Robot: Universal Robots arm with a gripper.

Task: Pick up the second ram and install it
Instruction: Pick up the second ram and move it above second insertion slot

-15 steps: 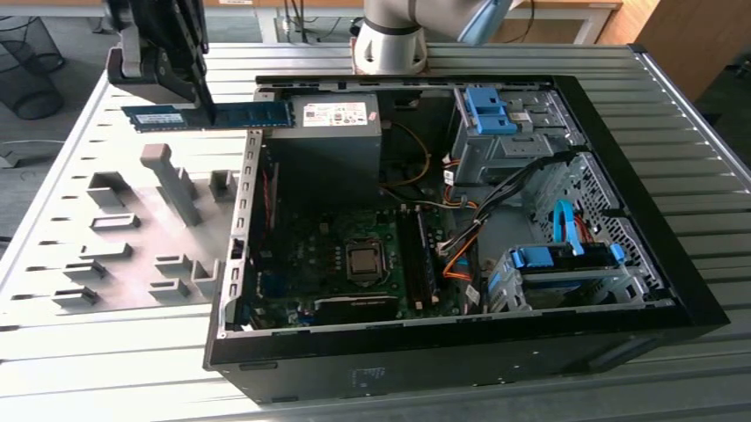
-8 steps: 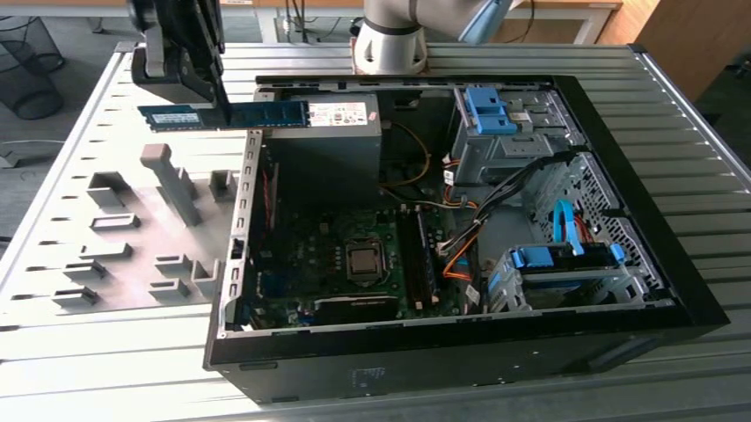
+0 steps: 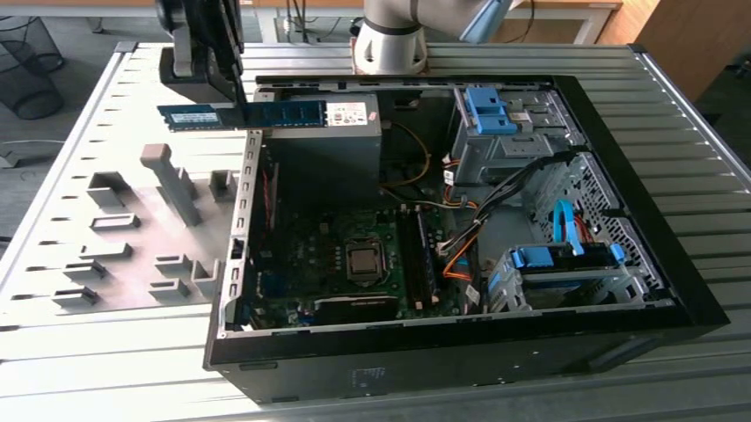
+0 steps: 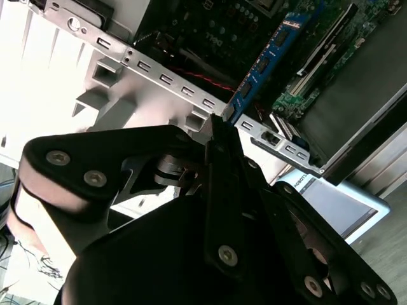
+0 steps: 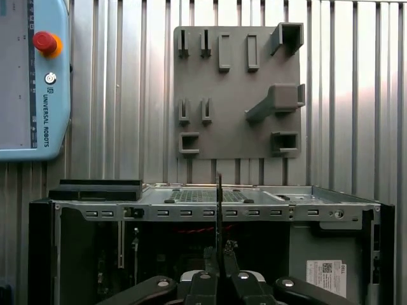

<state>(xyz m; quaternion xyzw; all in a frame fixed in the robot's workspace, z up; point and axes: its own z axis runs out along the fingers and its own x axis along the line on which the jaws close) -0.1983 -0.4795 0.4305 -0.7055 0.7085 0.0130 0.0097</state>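
The second ram [image 3: 288,113] is a thin blue-green stick held level above the far left corner of the open computer case [image 3: 657,264]. My gripper [image 3: 243,112] is shut on it near its middle. In the second wrist view the ram [image 4: 264,67] sticks out from the gripper [image 4: 219,133] over the case's metal edge, with the motherboard beyond it. The first wrist view has the ram [image 5: 219,203] edge-on, rising from the gripper [image 5: 219,270]. The motherboard [image 3: 340,255] lies inside the case with long dark memory slots [image 3: 417,259] beside the processor socket.
A grey holder plate [image 3: 141,229] with upright brackets lies on the slatted table at the exterior view's left of the case. Blue drive-bay latches [image 3: 487,110] and cables crowd the case's other side. The arm's base [image 3: 388,40] stands behind the case. A control pendant [image 5: 32,76] lies on the table.
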